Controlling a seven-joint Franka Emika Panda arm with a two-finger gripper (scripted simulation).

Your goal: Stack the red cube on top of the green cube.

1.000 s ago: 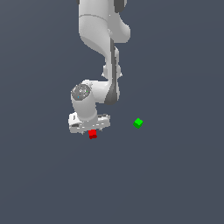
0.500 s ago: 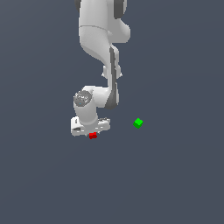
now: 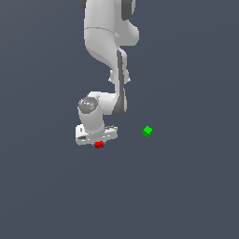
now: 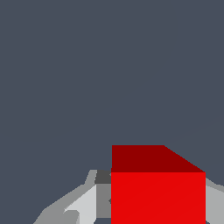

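Note:
The red cube (image 3: 98, 145) sits on the grey floor right under my white hand. My gripper (image 3: 98, 143) is down over it, and only the cube's lower part shows below the hand. In the wrist view the red cube (image 4: 157, 192) fills the space between my two fingers (image 4: 87, 205), which lie against its sides, so the gripper (image 4: 158, 210) is shut on it. The green cube (image 3: 147, 131) lies alone on the floor toward the exterior view's right of the gripper, a little farther back. It is not in the wrist view.
The arm's white links (image 3: 105, 42) rise from the hand toward the top of the exterior view. Plain grey floor (image 3: 186, 196) lies all around both cubes, with no other objects in sight.
The hand has sunk slightly lower over the red cube. The red cube and the green cube stay where they were.

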